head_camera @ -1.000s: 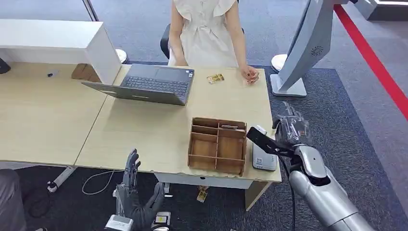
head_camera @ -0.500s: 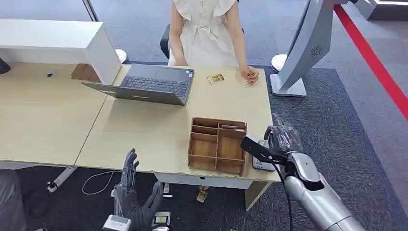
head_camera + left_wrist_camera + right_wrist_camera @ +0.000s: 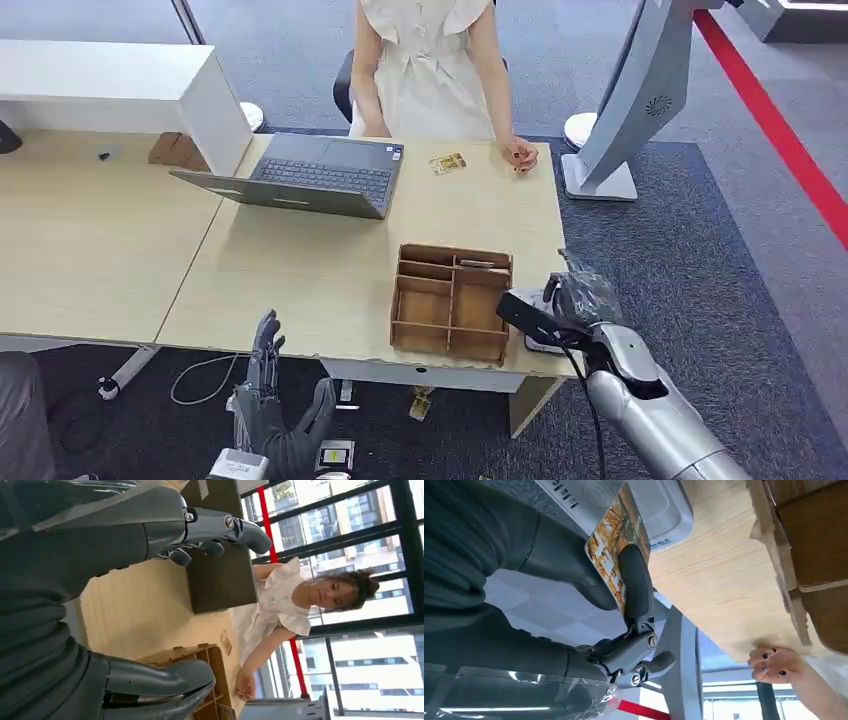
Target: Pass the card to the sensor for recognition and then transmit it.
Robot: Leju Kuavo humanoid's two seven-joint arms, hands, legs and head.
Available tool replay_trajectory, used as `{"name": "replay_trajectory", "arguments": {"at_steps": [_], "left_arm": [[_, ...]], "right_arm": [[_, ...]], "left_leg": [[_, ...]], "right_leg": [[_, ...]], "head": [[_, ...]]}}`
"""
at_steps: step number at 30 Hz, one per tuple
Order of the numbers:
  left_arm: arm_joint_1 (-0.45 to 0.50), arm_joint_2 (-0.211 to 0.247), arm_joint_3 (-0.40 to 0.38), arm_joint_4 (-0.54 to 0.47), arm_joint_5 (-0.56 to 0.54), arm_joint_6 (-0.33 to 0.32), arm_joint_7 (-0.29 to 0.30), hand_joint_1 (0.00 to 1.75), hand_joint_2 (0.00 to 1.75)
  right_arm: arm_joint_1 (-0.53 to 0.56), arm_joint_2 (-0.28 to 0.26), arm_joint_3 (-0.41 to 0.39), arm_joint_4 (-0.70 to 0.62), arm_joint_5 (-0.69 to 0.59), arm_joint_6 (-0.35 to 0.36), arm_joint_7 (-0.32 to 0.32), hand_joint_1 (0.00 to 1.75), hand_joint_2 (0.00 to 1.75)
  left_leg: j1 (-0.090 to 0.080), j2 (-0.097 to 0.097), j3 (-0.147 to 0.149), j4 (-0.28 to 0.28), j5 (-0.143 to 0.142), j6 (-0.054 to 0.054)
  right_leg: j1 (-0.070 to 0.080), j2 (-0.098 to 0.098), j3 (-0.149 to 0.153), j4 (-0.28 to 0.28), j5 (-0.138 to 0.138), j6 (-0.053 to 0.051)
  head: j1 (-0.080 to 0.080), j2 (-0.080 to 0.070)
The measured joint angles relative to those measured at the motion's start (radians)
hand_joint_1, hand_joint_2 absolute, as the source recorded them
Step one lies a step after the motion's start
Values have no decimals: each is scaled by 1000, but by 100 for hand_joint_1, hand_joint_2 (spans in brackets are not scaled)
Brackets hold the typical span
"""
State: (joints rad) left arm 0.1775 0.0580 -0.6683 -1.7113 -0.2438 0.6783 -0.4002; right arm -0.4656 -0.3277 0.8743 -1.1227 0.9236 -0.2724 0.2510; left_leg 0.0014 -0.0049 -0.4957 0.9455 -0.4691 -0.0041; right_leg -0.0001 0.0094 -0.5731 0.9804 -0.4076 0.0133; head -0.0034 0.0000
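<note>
Card (image 3: pixel 616 555): flat, printed with an orange, yellow and white pattern. It is pinched in the right hand (image 3: pixel 578 300) between the thick thumb and a dark finger, held tilted just above the sensor. Sensor (image 3: pixel 624 502): a light grey, flat box with rounded corners and a ring mark on top. It lies on the desk (image 3: pixel 330 270) at the near right corner.

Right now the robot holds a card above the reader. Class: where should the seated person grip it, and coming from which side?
Grip the card by its free edge over the reader, coming from the left side of the right hand: its thumb and fingers cover the other end.
</note>
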Motion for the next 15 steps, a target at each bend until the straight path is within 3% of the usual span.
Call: {"name": "replay_trajectory", "arguments": {"at_steps": [15], "left_arm": [[3,-2,3,1,10,0,1,0,175]], "right_arm": [[-21,28,20,53,-23,12,-14,175,175]], "left_leg": [[0,0,1,0,0,0]], "right_leg": [[0,0,1,0,0,0]], "head": [[0,0]]}}
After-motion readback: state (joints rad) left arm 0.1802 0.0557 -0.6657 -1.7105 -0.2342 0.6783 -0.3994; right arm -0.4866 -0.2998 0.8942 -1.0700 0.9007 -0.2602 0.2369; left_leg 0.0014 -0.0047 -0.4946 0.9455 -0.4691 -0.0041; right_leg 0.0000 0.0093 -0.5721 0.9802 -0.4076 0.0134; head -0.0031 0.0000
